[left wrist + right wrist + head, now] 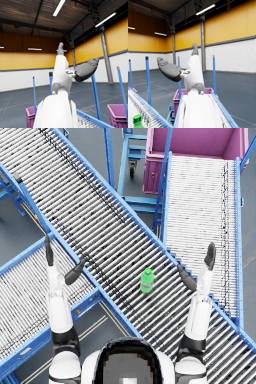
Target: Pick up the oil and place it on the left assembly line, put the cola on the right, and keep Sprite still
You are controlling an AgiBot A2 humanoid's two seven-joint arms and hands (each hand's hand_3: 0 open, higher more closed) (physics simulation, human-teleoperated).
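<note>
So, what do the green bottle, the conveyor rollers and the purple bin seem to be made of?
Green bottle: likely plastic, smooth, even green with a matching cap.
Conveyor rollers: probably bare metal, pale grey rods with a dull sheen.
Purple bin: seemingly moulded plastic, matte, one flat colour with thick walls.

I'm getting an evenly bright head view with faint shadows and speckly aliasing on the rollers (100, 218). Wrist views are sharp, lit by ceiling strip lights (58, 7).
</note>
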